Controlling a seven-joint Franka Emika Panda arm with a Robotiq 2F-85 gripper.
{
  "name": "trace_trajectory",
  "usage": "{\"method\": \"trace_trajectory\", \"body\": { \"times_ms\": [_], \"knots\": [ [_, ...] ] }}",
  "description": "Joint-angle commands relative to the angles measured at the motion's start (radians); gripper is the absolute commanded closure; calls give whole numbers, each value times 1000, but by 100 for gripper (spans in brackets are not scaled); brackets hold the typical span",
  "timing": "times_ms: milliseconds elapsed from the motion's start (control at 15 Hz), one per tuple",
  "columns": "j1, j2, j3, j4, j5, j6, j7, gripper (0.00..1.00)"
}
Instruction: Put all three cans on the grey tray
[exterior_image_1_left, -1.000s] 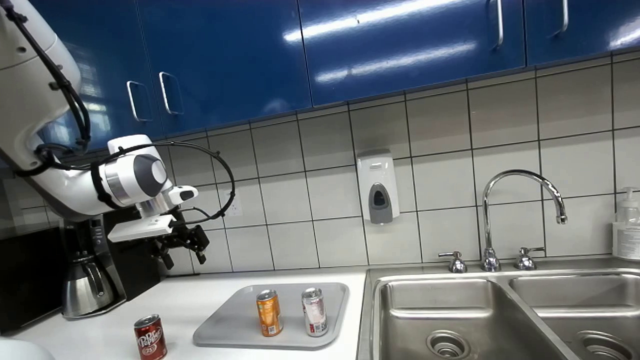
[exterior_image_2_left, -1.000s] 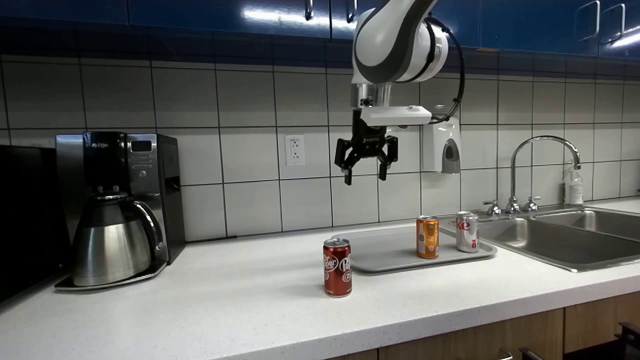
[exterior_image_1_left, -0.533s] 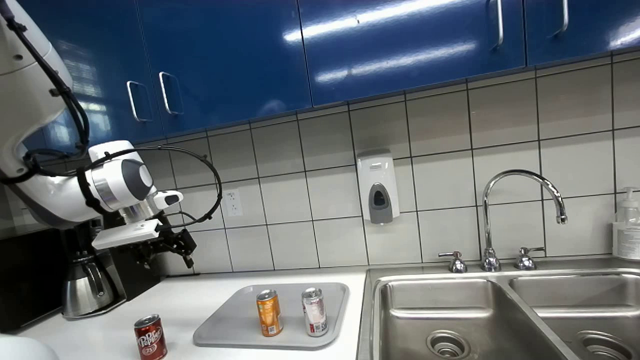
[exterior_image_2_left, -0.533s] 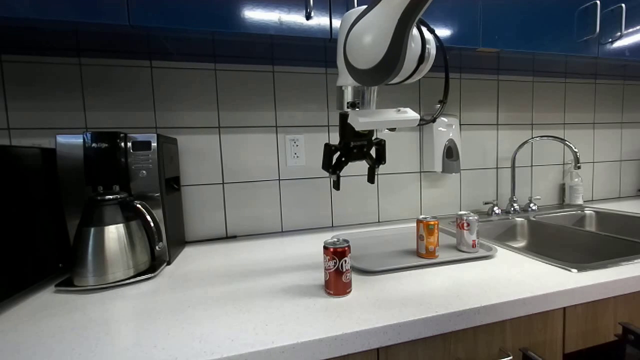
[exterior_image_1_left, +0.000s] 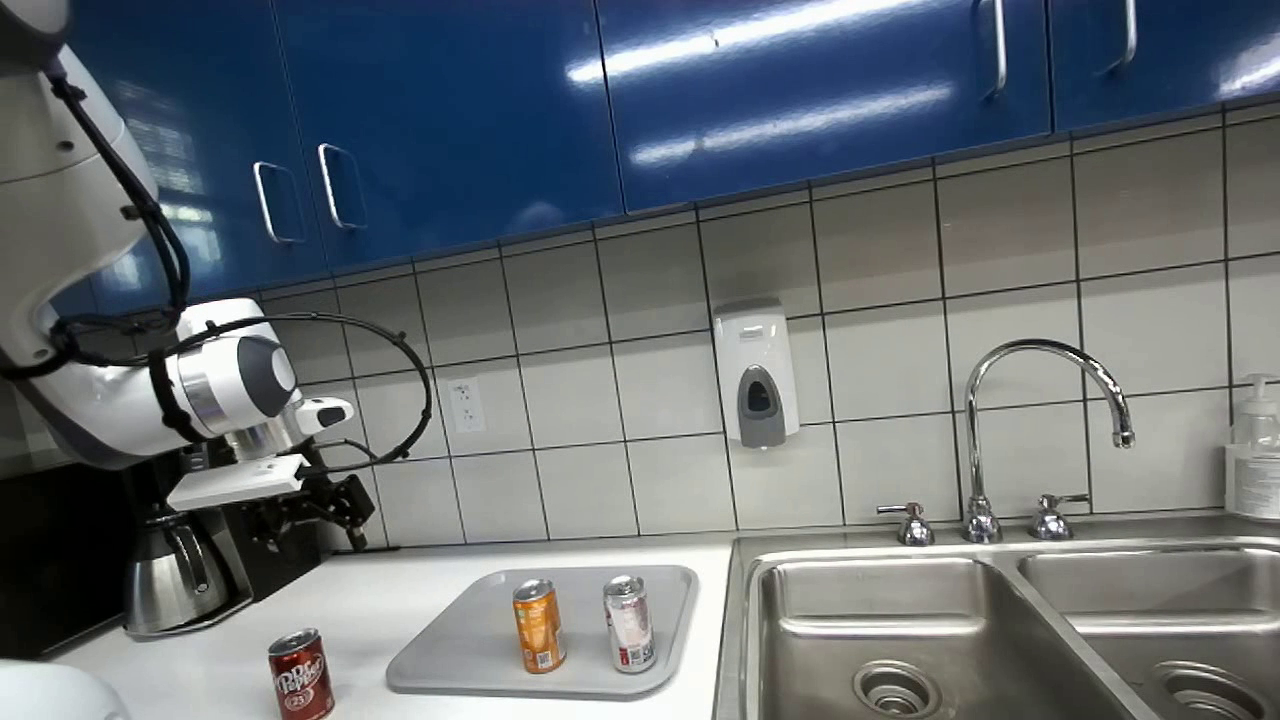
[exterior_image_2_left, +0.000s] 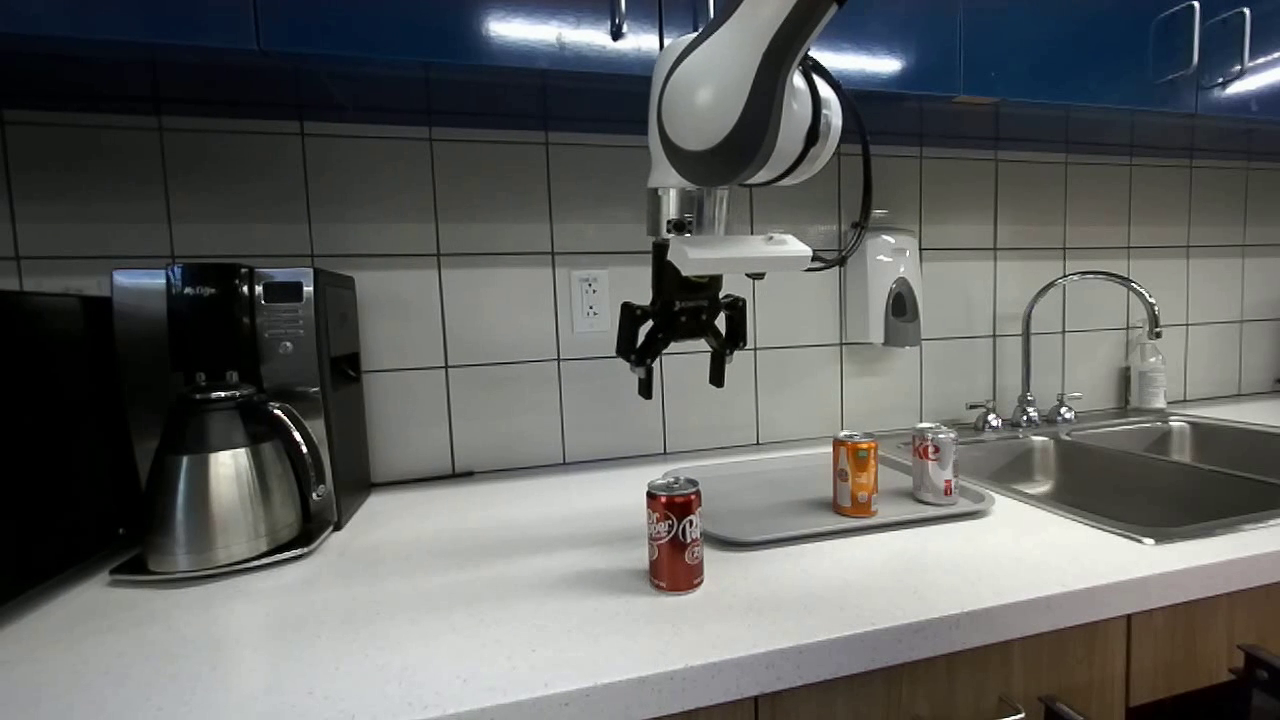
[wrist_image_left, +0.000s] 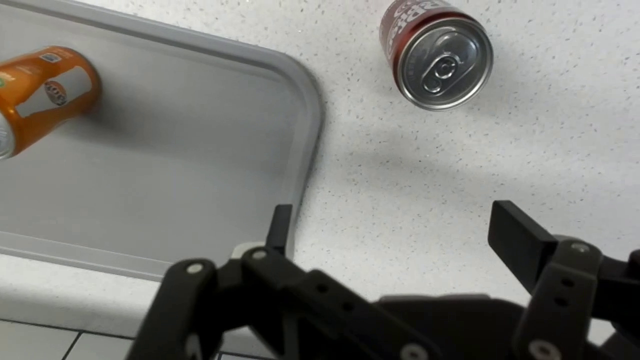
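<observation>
At far left in an exterior view, the steel coffee pot is no part of the task. Next, the dark red can: upright on the counter, off the grey tray, between 8 and 9 o'clock from the tray's middle; the one can left to place. The gripper hangs well above, toward 12 o'clock of this can, jaws apart and nothing between them; the wrist view sets the can between 12 and 1 o'clock of the gap, hence not directly beneath. On the tray, two of three are done. The orange-gold can stands upright near the middle; the silver-grey can, upright, at 3 o'clock from it, the two apart. Judged remaining: approach, grasp, lift and placing of the dark red can.
</observation>
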Motion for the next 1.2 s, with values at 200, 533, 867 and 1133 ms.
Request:
{"method": "trace_trajectory", "body": {
  "times_ms": [200, 533, 867, 1133],
  "knots": [
    [35, 50, 5, 42, 27, -29, -21, 0],
    [58, 81, 12, 36, 44, -34, -51, 0],
    [74, 115, 14, 31, 80, -34, -83, 0],
    [71, 131, 6, 22, 90, -34, -92, 0]
  ]
}}
